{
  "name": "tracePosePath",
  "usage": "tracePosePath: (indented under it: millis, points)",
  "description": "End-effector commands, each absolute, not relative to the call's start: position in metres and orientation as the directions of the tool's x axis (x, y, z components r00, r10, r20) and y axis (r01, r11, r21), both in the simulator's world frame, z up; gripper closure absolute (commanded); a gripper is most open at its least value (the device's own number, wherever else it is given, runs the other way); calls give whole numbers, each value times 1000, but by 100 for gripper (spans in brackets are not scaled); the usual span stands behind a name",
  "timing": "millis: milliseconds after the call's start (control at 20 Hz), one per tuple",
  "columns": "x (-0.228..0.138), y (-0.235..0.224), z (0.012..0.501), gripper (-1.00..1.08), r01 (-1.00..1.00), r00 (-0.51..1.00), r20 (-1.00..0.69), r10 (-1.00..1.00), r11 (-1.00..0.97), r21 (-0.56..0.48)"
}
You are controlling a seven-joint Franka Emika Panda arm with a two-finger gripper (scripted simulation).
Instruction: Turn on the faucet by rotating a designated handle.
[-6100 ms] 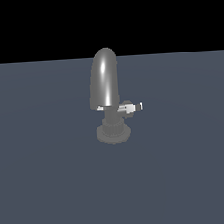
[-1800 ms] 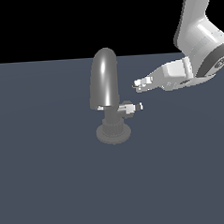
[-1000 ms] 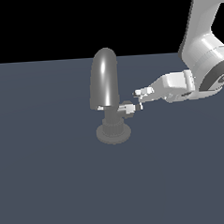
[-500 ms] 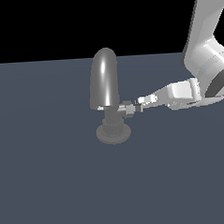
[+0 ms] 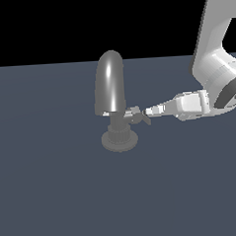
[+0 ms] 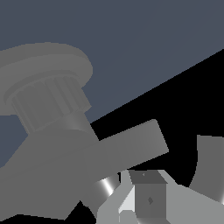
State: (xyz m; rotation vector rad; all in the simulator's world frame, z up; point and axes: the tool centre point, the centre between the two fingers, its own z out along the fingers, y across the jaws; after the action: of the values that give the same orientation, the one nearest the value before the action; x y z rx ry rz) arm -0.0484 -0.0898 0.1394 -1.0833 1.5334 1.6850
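The glossy grey faucet [image 5: 111,83] stands upright on its round ribbed base in the middle of the exterior view. The small handle [image 5: 135,114] sticks out of its neck toward the exterior view's right, its lever angled slightly downward. My white gripper [image 5: 149,111] comes in from the right at neck height, its narrow tip touching the handle's end. The fingers look pressed together with nothing between them. In the wrist view the faucet [image 6: 46,98] fills the frame very close, the handle [image 6: 136,143] juts out as a grey bar, and my gripper [image 6: 146,199] sits just beside it.
A flat dark blue-grey floor [image 5: 55,193] spreads all around the faucet. The white arm [image 5: 217,54] rises at the exterior view's right edge. Nothing else stands in view.
The gripper has stayed in about the same place, with its tip at the handle's end. The lever now tilts a little lower.
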Motion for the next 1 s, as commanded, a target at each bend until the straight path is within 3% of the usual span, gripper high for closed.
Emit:
tracePosePath:
  millis: [0,200,250,950]
  points:
    - [-62,-92,98,108,-837,-525,-847,-84,-130,532]
    - [-66,-92,79,108,-833,-532,-843,-83,-130,539]
    - [-46,-90,120,108,-867,-470,-879,-86,-144,478]
    - [-33,-87,65,108,-845,-511,-856,-84,-135,517]
